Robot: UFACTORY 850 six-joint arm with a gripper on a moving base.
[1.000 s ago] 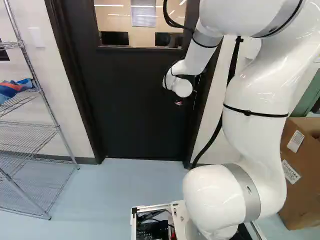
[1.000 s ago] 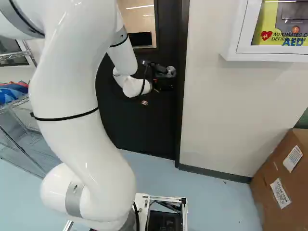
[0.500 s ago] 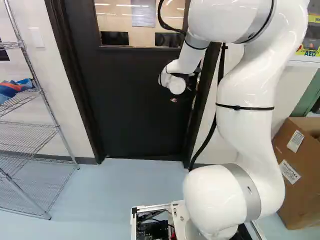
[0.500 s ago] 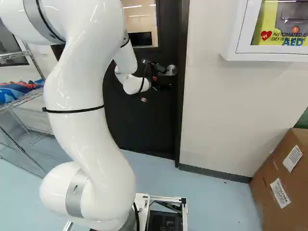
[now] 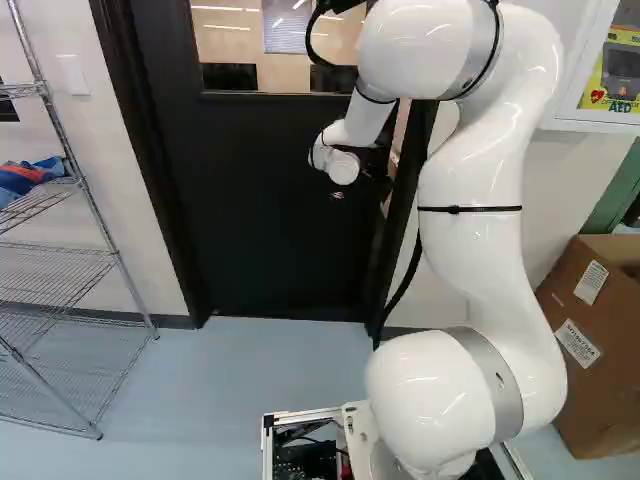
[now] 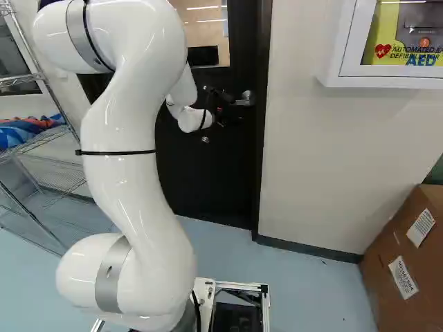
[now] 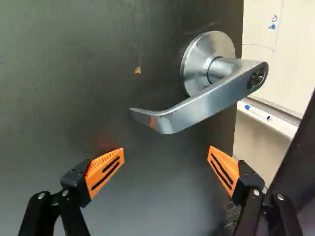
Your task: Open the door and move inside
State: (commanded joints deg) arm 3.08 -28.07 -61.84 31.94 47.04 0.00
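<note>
Door [image 5: 270, 210] stands ajar along its three-o'clock edge [image 7: 238, 39]; bent arm [image 5: 475, 250] reaches toward twelve, gripper [image 6: 227, 111] spread wide near handle [image 7: 197, 109].

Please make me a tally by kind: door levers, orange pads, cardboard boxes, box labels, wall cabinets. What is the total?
Door lever: 1
Orange pads: 2
Cardboard box: 1
Box labels: 2
Wall cabinet: 1
Total: 7

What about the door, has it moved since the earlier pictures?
Yes, the door has swung away from the robot: in the left base view, a bright gap has opened between its far edge and the frame.
</note>
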